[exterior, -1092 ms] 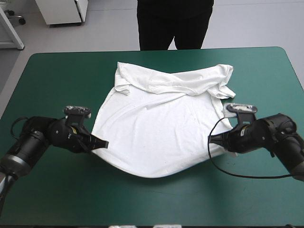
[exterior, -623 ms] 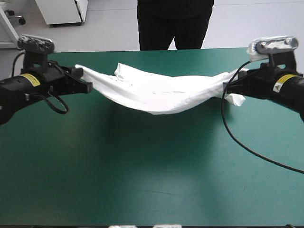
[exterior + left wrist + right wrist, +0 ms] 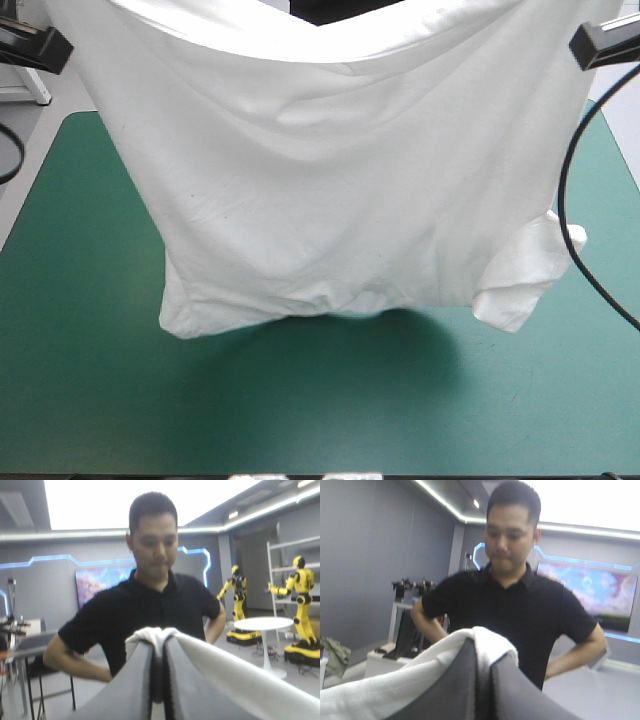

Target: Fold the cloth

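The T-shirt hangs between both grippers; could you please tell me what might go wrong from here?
The left gripper and right gripper each pinch only a small fold of the T-shirt, so it might slip free. One sleeve dangles bunched near the table, and could crease underneath when lowered.

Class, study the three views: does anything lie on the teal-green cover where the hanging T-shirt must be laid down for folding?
Nothing visible does. The T-shirt hangs from the left gripper and the right gripper, and the near part of the teal-green cover below it is bare. The shirt itself hides the cover's far part.
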Available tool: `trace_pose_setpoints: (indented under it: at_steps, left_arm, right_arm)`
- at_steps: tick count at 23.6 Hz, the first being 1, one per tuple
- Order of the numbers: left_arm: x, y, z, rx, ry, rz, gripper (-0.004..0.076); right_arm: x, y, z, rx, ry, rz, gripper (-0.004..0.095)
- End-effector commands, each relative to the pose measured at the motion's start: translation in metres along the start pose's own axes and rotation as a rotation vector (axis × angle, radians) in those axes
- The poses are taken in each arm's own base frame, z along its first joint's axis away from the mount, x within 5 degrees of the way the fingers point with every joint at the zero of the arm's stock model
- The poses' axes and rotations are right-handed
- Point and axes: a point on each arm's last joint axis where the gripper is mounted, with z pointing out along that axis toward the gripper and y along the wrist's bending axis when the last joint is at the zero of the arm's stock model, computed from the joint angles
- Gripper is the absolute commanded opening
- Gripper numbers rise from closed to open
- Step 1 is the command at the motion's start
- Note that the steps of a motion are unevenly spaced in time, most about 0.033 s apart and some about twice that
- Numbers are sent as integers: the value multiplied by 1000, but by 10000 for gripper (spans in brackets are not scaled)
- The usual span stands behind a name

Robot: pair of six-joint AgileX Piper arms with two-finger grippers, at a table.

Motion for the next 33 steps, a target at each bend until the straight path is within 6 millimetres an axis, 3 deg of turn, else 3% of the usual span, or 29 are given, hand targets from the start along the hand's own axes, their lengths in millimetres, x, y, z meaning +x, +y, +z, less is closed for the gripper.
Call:
trace_pose_setpoints:
  at_steps: [1, 4, 8, 12, 17, 18, 23, 26, 30, 32, 33]
  left_arm:
    - [-44, 0, -22, -8, -246, 15, -9]
    - [-63, -1, -33, -4, -333, 38, -9]
    - [-60, -1, -29, -5, -326, 48, -9]
    - [-41, 1, -4, 1, -267, 50, -9]
    - [-8, 8, 40, -54, -247, 108, -9]
    - [3, 13, 56, -102, -273, 128, -9]
    - [37, 24, 96, -213, -334, 153, -9]
    - [46, 26, 107, -228, -343, 161, -9]
    - [42, 27, 115, -238, -387, 162, -9]
    - [55, 26, 124, -217, -341, 162, -9]
    - [76, 23, 138, -168, -245, 163, -9]
  right_arm:
    - [-42, -5, -22, 19, -251, -25, -17]
    - [-55, -7, -31, 23, -299, -31, -17]
    - [-51, -6, -28, 21, -284, -31, -17]
    - [-32, -2, 0, 4, -212, 2, -17]
    - [9, 2, 53, 30, -118, -37, -17]
    - [26, 3, 77, 50, -129, -52, -17]
    - [57, 10, 123, 70, -221, -125, -17]
    - [54, 9, 134, 83, -245, -109, -17]
    - [46, -2, 140, 138, -244, -43, -17]
    - [67, -5, 149, 178, -91, -30, -17]
    - [91, -6, 159, 207, 50, -21, -17]
